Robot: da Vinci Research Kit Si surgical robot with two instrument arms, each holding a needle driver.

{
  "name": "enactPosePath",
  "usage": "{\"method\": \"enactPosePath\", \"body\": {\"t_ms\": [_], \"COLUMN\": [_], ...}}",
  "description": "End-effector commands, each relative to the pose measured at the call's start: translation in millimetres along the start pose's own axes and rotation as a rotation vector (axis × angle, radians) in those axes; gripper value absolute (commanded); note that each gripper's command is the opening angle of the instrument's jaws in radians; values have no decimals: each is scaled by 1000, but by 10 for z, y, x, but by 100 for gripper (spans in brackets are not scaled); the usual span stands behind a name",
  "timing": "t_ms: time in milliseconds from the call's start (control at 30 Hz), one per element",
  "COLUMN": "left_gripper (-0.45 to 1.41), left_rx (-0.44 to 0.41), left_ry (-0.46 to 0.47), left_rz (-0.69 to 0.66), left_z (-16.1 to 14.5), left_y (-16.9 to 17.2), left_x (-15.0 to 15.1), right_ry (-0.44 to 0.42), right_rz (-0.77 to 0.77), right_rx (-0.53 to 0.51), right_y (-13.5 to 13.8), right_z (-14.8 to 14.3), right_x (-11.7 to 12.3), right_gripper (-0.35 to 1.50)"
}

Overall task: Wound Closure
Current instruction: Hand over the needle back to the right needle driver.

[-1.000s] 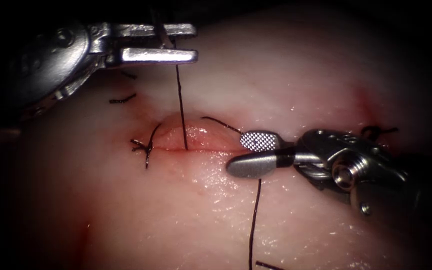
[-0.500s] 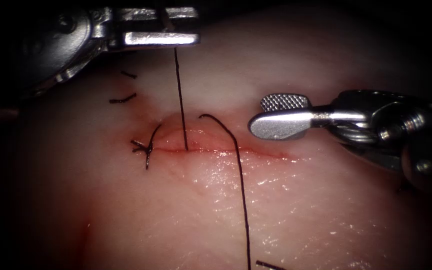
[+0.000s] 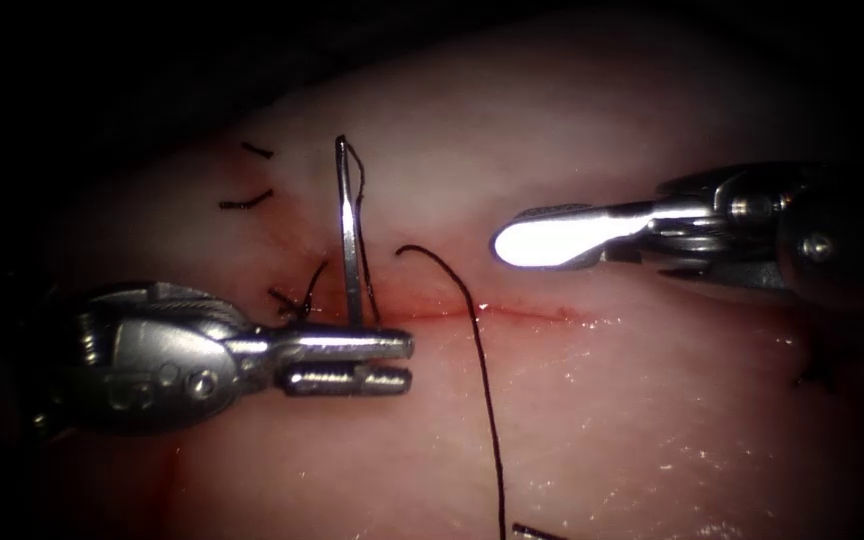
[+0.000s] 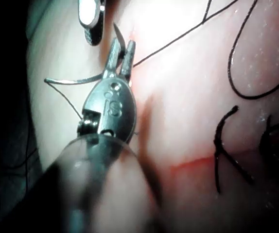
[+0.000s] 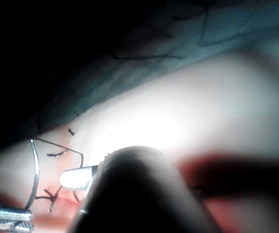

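**Ana:** Standing almost upright, the needle (image 3: 349,235) was over the left end of the cut (image 3: 512,312). As far as I could tell it was clear of the tissue (image 3: 602,420), not in it.

**Ben:** Who had it?

**Ana:** The left tool (image 3: 409,362). Its jaws were clamped on the needle low on the curve. The left wrist view put that grip nearer the pointed end, with the long part of the curve running off to the end that carries the thread (image 3: 482,380).

**Ben:** And the thread?

**Ana:** One strand ran down beside the needle to the cut. Another arched over the cut just right of it and trailed down across the near tissue. A finished stitch (image 3: 292,298) sat at the cut's left end, with cut ends of thread (image 3: 245,202) above it and red fluid (image 3: 452,312) along the line.

**Ben:** The right tool (image 3: 500,240)?

**Ana:** It was above the right half of the cut, with its jaws a little apart and holding nothing.

**Ben:** How would you have handled it?

**Ana:** My judgement was to keep the clamp firm so the needle couldn't swivel. I'd also have kept the point off the tissue and kept that slack arch away from both tools.
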Motion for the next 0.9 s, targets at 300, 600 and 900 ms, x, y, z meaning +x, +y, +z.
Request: {"method": "enactPosePath", "body": {"t_ms": [300, 600, 900], "left_gripper": [-45, -45, -45], "left_rx": [-3, -12, -14], "left_ry": [25, 63, 74], "left_rz": [54, 76, 98], "left_z": [10, 14, 14], "left_y": [-9, -6, -7], "left_x": [-3, 5, 13], "right_ry": [-20, -32, -34], "right_rz": [-33, -54, -56], "right_rx": [133, 185, 196], "right_y": [-1, -2, -2], "right_z": [50, 70, 86], "right_x": [-10, -9, -4], "right_gripper": [131, 131, 131]}}
